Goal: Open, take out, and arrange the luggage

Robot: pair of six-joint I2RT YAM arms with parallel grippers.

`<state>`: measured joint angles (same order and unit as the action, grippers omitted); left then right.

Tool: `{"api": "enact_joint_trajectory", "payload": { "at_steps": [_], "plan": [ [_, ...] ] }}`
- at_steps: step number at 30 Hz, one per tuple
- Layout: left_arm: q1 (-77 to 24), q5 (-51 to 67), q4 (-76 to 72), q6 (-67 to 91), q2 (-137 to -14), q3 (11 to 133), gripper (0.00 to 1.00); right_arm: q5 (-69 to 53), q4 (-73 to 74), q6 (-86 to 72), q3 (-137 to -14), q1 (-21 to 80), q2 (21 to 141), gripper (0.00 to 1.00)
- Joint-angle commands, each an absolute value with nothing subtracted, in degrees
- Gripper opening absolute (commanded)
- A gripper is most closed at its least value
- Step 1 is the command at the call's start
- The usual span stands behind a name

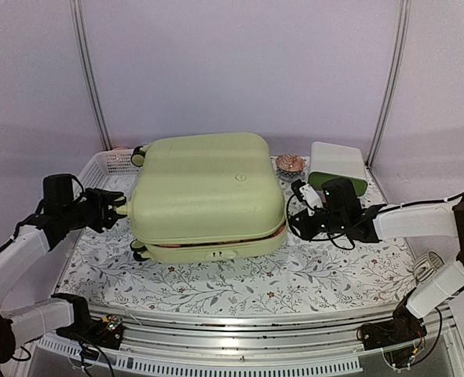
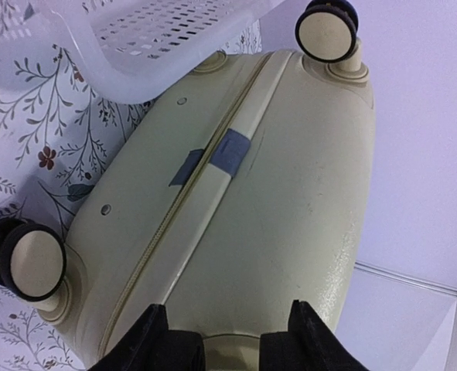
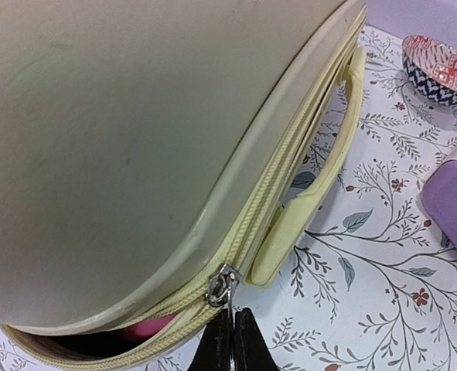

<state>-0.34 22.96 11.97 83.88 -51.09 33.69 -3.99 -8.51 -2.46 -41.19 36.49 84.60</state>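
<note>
The pale yellow-green luggage [image 1: 206,192] lies flat in the middle of the table, wheels to the left. Its zip is parted along the front; something pink shows in the gap [image 3: 147,328]. My right gripper [image 3: 233,328] is shut on the metal zipper pull [image 3: 223,286] at the case's right front corner, next to the side handle [image 3: 313,185]. My left gripper [image 2: 228,328] is closed on a wheel on the case's wheel end [image 2: 274,193], between two wheels [image 2: 28,263]. In the top view it [image 1: 114,210] sits at the case's left side.
A white slatted basket [image 1: 106,163] stands behind the case at left. A small patterned bowl [image 1: 289,162] and a white box with green front [image 1: 337,166] stand at back right. A purple object shows on the floral tablecloth.
</note>
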Motion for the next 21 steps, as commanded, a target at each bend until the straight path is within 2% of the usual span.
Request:
{"api": "enact_joint_trajectory", "payload": {
  "at_steps": [1,12,16,21],
  "plan": [
    [2.47,21.17,12.34,72.0,-51.54,33.91,0.0,-0.29,-2.0,-2.71,-46.61,30.49,90.77,0.03],
    [1.79,24.23,10.98,70.94,-51.81,32.65,0.0,-5.13,4.87,-0.66,-61.95,24.18,102.72,0.05],
    [-1.09,23.64,9.25,70.28,-52.54,33.03,0.0,-10.91,4.45,-0.62,-58.9,24.74,98.91,0.03],
    [-5.63,21.69,7.74,68.01,-56.8,35.74,0.0,-5.78,7.33,-0.99,-52.35,30.89,90.26,0.02]
  ]
}}
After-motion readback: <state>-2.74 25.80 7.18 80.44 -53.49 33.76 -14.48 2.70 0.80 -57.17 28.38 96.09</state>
